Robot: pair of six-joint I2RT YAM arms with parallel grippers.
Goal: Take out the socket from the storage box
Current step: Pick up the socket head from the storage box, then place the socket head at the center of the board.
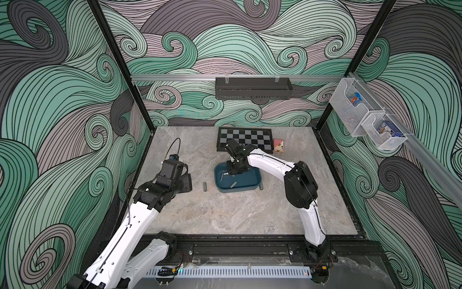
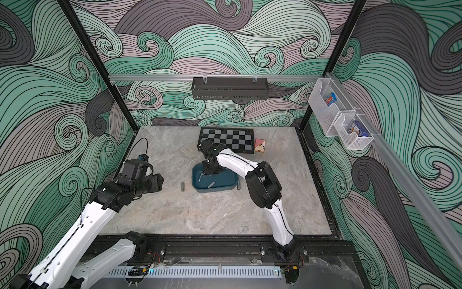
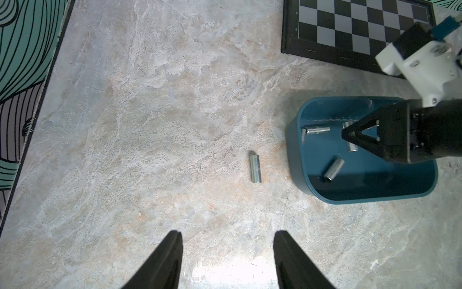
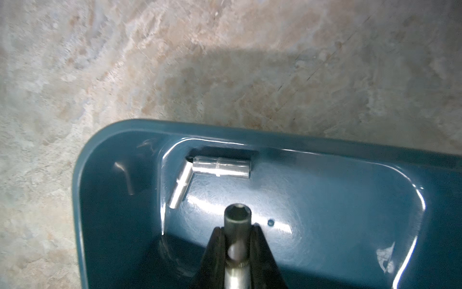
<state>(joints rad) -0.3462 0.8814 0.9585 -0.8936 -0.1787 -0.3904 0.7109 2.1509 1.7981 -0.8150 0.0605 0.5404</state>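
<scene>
Right gripper point(image 4: 237, 228) clamps a socket point(image 4: 237, 217), long axis along its jaws, inside the storage box point(image 4: 100, 162); left gripper point(image 3: 227, 234), open, sits at nine o'clock.

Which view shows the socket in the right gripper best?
Right wrist view: the socket fills the foreground, clamped in the right gripper, with its hex bore visible. The left wrist view shows only its ends past the gripper. In both top views it cannot be made out under the wrist.
</scene>
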